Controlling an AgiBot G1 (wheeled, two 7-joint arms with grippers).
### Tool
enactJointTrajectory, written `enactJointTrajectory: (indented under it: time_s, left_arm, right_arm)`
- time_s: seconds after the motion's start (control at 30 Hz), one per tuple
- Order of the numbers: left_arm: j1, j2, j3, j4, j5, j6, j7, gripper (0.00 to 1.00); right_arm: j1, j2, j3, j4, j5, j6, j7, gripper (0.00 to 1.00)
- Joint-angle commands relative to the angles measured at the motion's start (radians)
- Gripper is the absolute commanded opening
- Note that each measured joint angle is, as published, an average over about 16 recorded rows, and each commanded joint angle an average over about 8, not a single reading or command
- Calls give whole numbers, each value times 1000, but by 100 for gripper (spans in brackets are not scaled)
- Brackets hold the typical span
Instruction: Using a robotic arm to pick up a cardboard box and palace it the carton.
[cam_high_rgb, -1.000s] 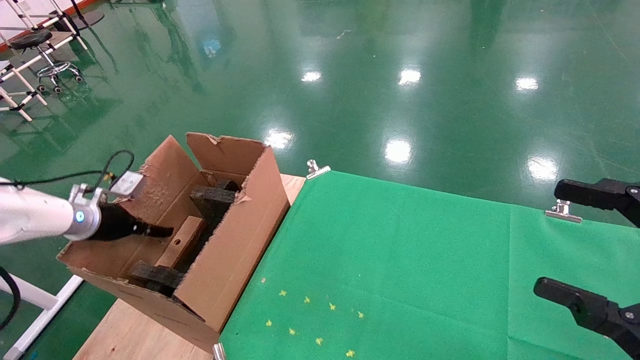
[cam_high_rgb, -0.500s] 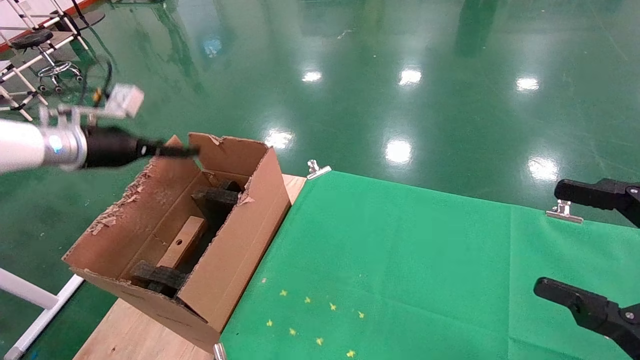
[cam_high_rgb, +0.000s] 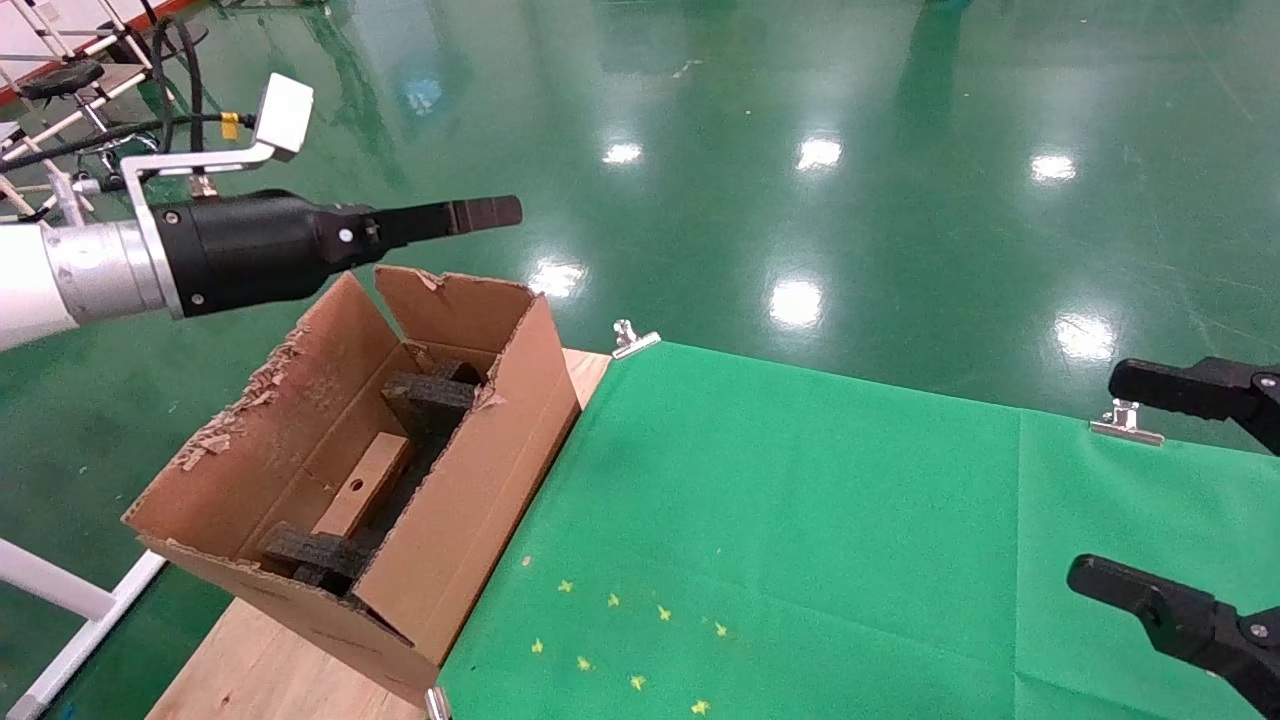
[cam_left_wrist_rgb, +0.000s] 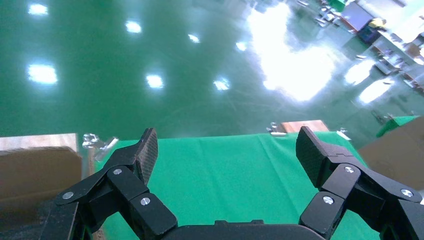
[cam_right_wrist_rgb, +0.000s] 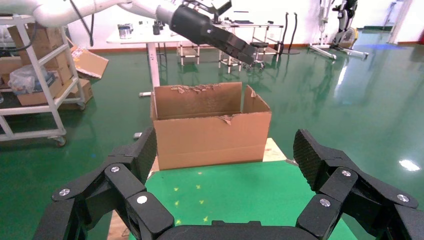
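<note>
At nine o'clock I see the robotic arm above the carton, its black gripper spread apart and empty. The cardboard box lies inside between foam pieces; it looks light, stiff, tape-slick, best pinched across its narrow sides. At three o'clock, my right gripper hangs wide open, empty; my left gripper likewise.

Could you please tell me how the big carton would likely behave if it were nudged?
The carton probably slides rather than tips: it sits broad on the wooden table. Its torn flaps look floppy and would likely bend. Foam pieces and a small box inside suggest it stays fairly light.
</note>
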Motion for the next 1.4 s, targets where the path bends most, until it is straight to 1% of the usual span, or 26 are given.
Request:
enactJointTrajectory:
  time_s: [0.03, 0.37, 1.4]
  left_arm:
    - [39, -13, -22, -46, -59, 9, -25, 100]
    - [58, -7, -36, -64, -69, 20, 12, 100]
    - [282, 35, -199, -340, -225, 178, 340, 100]
  right_arm:
    - [0, 0, 0, 0, 0, 0, 0, 100]
    - [0, 0, 0, 0, 0, 0, 0, 100]
    - [0, 0, 0, 0, 0, 0, 0, 100]
